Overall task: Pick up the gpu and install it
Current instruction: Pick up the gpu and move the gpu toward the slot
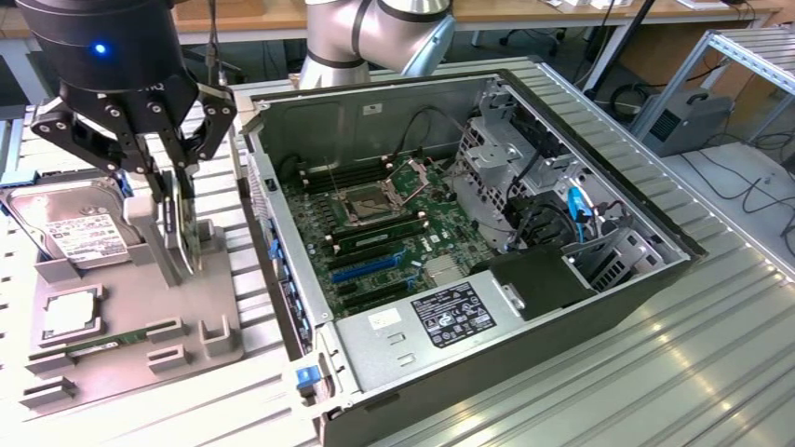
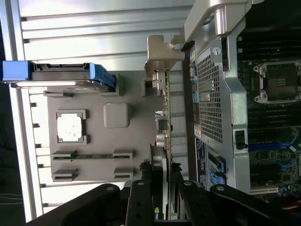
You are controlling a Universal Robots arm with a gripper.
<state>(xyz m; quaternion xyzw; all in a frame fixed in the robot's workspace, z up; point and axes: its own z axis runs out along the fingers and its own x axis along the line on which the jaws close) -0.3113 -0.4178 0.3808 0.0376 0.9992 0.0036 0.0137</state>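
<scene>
No wording can be read outright. The hard drive (image 1: 50,209), beside the computer case (image 1: 646,279), bears a white label (image 1: 87,237) whose print is too fine to read, as is the black label (image 1: 452,315) on the case's power supply (image 1: 385,345). The gpu (image 2: 160,165) carries a green logo mark (image 2: 156,213).

Grey matt plastic holder tray (image 1: 118,284); green circuit-board gpu (image 2: 167,108), pale dull metal bracket (image 2: 162,49); ribbed glossy aluminium table (image 1: 695,363).

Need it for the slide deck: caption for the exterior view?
Gripper grips the gpu standing on edge in the grey parts tray, beside the open PC case.
</scene>
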